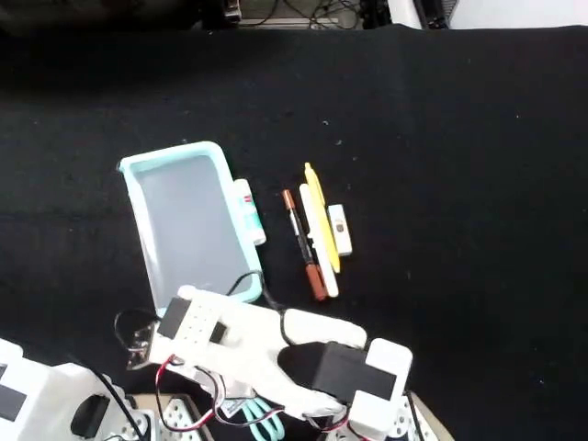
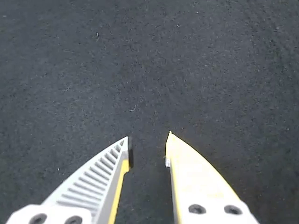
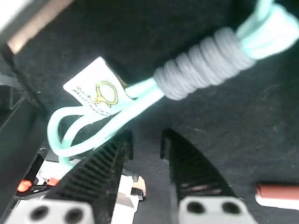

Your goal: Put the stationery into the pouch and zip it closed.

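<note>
A flat pouch (image 1: 184, 220) with a teal rim and a grey face lies left of the middle of the black cloth. A small white tube (image 1: 248, 211) rests against its right edge. Further right lie a brown pen (image 1: 303, 243), a yellow pen (image 1: 319, 211) and a short white eraser-like piece (image 1: 339, 230), close together. My left gripper (image 2: 148, 138) hangs open over bare cloth, holding nothing. My right gripper (image 3: 145, 137) has its black fingers narrowly apart beside a teal cord loop (image 3: 135, 93) with a white tag (image 3: 98, 91). A brown pen end (image 3: 278, 193) lies nearby.
A white arm (image 1: 248, 344) stretches across the near edge just below the pouch, with red and black wires (image 1: 170, 377) around it. The teal cord (image 1: 262, 418) lies beneath it. Black cloth (image 1: 441, 138) covers the table to the far edge.
</note>
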Motion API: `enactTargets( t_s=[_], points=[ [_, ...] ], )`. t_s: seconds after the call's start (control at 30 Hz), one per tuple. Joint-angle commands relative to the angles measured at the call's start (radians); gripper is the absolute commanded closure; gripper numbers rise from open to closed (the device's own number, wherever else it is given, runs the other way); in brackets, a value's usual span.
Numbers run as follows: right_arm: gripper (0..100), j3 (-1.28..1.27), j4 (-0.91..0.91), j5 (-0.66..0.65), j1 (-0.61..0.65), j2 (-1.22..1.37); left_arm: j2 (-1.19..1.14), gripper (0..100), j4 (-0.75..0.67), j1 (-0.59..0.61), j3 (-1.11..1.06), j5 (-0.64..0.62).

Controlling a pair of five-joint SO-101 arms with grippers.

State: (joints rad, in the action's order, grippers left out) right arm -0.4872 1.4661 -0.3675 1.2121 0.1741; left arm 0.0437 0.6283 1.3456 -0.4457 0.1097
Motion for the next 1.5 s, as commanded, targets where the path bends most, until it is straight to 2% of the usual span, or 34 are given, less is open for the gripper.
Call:
enactTargets(
  t_s=[0.0,0.27,0.5,0.63,0.87,1.13,1.3,1.47],
  points=[
    [84.3,0.048,0.029,0.026,0.006,-0.119,0.008,85,0.002,-0.001,0.067,-0.009],
    [72.9,0.048,0.074,0.026,0.018,-0.298,0.006,85,0.002,-0.001,0.061,-0.006],
    [58.5,0.044,0.081,0.021,0.173,-0.269,0.006,85,0.000,-0.012,0.059,-0.006],
    [58.0,0.044,0.060,0.017,0.236,-0.180,0.005,85,0.000,-0.012,0.059,-0.006],
    [57.9,0.094,0.011,0.020,0.239,0.025,0.005,85,0.000,-0.012,0.059,-0.006],
    [58.0,0.160,0.046,0.025,0.230,0.085,0.005,85,0.000,-0.012,0.059,-0.006],
    [57.9,0.186,0.043,0.025,0.112,0.084,0.003,85,0.005,0.004,0.056,-0.009],
    [57.8,0.260,0.046,0.026,0.014,0.084,0.005,85,0.000,0.090,-0.019,-0.009]
  ],
)
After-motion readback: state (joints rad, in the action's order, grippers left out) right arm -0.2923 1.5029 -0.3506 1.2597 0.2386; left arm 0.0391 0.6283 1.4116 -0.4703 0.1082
